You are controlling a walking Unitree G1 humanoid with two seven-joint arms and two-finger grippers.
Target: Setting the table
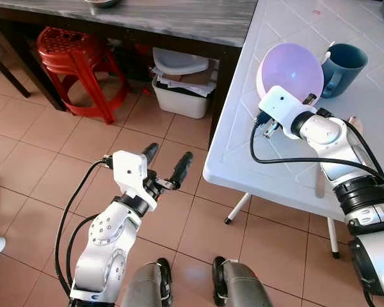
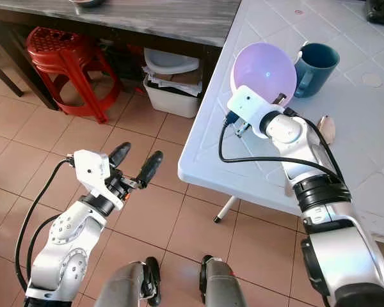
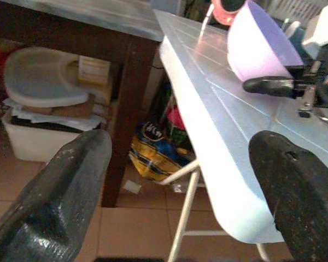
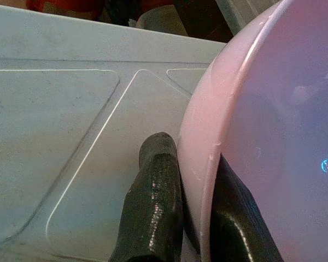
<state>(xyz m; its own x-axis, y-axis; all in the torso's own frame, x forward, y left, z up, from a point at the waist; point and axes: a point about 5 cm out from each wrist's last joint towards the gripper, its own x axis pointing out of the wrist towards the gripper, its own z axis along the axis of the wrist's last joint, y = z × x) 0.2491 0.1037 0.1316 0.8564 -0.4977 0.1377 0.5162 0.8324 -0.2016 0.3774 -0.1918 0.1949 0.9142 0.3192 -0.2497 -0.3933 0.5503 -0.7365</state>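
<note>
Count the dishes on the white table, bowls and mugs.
2. A lilac bowl near the table's front-left edge, tilted, its rim pinched by the right gripper, and a teal mug just behind it to the right. More may sit beyond the frame.

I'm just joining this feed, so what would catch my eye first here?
The pale purple bowl stands out: the right gripper pinches its rim, jaws shut with one finger inside and one outside, tilting it above the white table beside a teal mug. The left gripper hangs open over the tiled floor, near the white table's edge.
</note>
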